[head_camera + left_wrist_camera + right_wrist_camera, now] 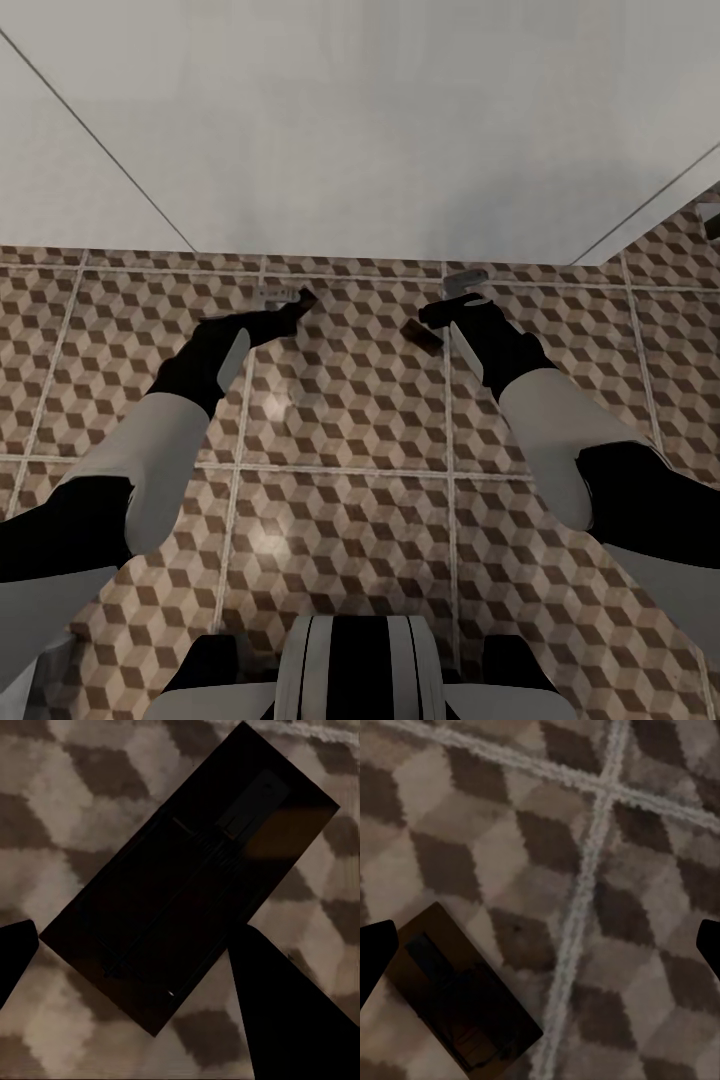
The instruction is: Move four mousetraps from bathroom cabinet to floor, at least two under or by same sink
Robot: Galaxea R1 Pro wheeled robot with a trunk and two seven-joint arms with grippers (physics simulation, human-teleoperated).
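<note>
Over the cube-patterned bathroom floor (340, 420) my left gripper (288, 297) is shut on a dark-brown mousetrap (306, 298). In the left wrist view this mousetrap (187, 885) spans the gap between the dark fingers (292, 1020), slightly above the tiles. My right gripper (465, 284) hangs open, nothing between its fingertips (375, 952). A second mousetrap (422, 335) lies flat on the floor just beside it, seen in the right wrist view as a dark plate (461, 994) next to one fingertip. The cabinet is out of view. I cannot tell whether the sink shows.
A broad white surface (360, 120) runs along the far side of the floor, right beyond both grippers. A small grey and dark thing (711, 220) sits at the right edge. Open tiles stretch between my arms and toward my base (350, 670).
</note>
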